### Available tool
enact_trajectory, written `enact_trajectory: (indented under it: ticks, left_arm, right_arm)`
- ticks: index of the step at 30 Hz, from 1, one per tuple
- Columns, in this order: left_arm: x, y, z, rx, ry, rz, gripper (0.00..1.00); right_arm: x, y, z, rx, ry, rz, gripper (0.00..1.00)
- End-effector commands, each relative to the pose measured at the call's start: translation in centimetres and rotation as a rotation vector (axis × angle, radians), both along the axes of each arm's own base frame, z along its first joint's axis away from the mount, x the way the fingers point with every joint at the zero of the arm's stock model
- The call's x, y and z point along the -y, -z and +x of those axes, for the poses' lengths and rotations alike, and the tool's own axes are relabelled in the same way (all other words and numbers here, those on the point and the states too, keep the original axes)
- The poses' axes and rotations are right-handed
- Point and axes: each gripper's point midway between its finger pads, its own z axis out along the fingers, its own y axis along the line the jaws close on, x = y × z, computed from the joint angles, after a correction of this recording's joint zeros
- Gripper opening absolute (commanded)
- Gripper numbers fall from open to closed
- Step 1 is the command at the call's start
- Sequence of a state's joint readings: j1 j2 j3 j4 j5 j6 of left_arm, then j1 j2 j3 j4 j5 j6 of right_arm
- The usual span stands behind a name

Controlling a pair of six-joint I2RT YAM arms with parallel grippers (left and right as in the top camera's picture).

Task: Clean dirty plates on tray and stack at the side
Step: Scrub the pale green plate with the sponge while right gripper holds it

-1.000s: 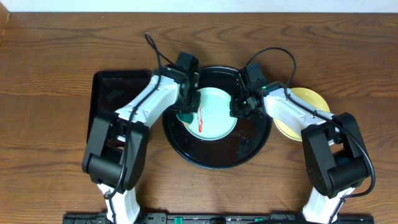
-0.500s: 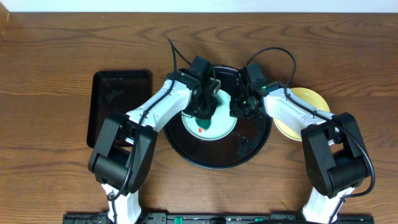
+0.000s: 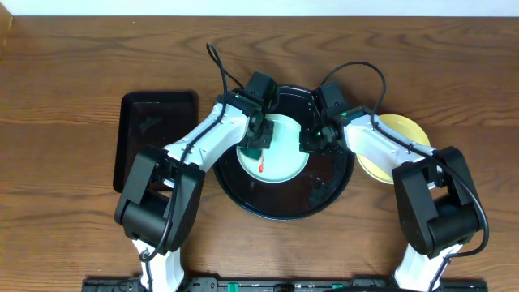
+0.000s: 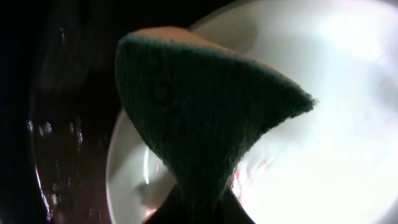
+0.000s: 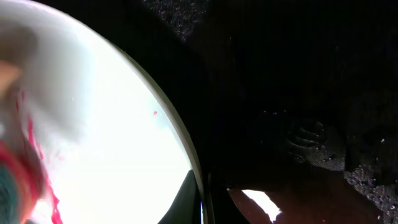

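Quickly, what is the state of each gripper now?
Left gripper: closed, holding the sponge on the green plate.
Right gripper: closed on the green plate's rim.

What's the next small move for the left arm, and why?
Probably sweep the sponge across the red smear on the mint plate: the left claw holds it right beside the smear, and the right claw pins the plate's rim.

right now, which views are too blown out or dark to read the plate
overhead: even light, sharp, red smear on the pale mint-green round plate reads clearly; left wrist: plate blown out to white, dark green sponge close and soft; right wrist: plate overexposed at left, glossy black round tray mostly shadow
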State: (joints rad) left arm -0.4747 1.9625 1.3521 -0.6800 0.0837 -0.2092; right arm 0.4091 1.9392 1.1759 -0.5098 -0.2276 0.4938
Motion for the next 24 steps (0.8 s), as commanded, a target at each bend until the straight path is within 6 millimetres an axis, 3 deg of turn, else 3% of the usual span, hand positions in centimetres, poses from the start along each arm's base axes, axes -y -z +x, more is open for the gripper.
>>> enact_trajectory:
  ticks: [1, 3, 6, 12, 15, 19, 24]
  left_arm:
    - [0.8, 0.8, -2.1, -0.103, 0.045, -0.060, 0.07]
    - [1.6, 0.7, -2.9, -0.136, 0.087, -0.108, 0.07]
    - [1.9, 0.6, -2.3, -0.111, 0.101, -0.120, 0.08]
    - [1.2, 0.2, 2.1, 0.087, 0.073, -0.041, 0.07]
    - [0.7, 0.0, 3.2, 0.137, 0.061, -0.011, 0.07]
    - [0.4, 0.4, 2.2, 0.094, 0.060, 0.001, 0.07]
    - [0.9, 0.9, -1.2, -0.059, 0.088, -0.053, 0.08]
  right_arm:
    - [-0.6, 2.1, -1.2, -0.057, -0.005, -0.017, 0.01]
    - [-0.6, 2.1, -1.2, -0.057, -0.005, -0.017, 0.01]
    - [-0.6, 2.1, -1.2, -0.056, -0.005, -0.017, 0.01]
    - [-0.6, 2.1, -1.3, -0.057, -0.005, -0.017, 0.01]
    - [-0.6, 2.1, -1.2, -0.057, -0.005, -0.017, 0.01]
    - [-0.6, 2.1, -1.3, -0.057, -0.005, -0.017, 0.01]
    - [-0.6, 2.1, -1.2, -0.057, -0.005, -0.017, 0.01]
